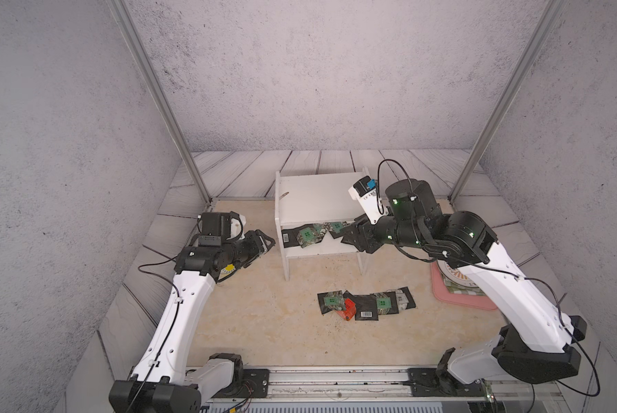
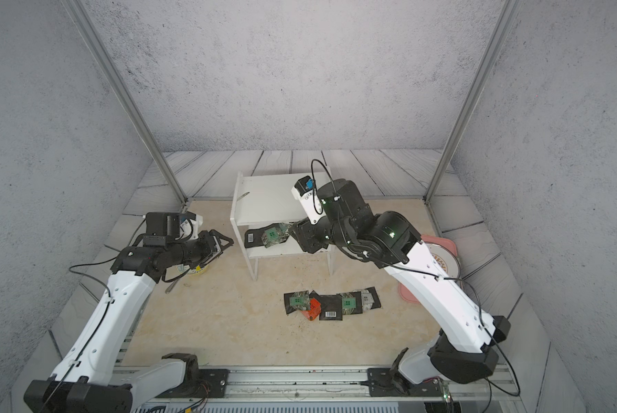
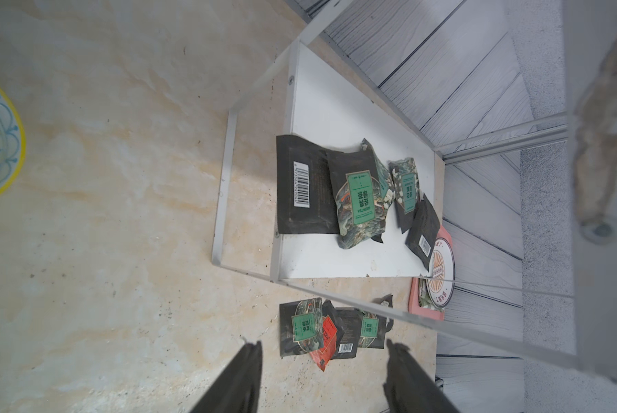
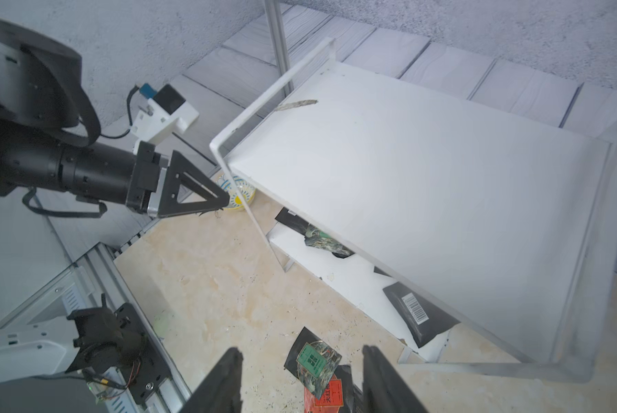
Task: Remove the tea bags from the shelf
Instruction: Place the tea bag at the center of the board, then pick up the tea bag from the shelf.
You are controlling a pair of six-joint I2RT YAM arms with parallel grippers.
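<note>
L gripper [image 3: 323, 348] tilted down, facing shelf [image 1: 314, 196] side, spread, empty. R gripper [image 4: 301, 354] beside shelf right end, spread, empty.

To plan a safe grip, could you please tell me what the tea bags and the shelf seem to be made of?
The tea bags: probably foil or coated paper, matte black with printed labels; they crease and buckle. The shelf: likely painted or laminated board, smooth matte white; thin flat panels with square edges.
</note>
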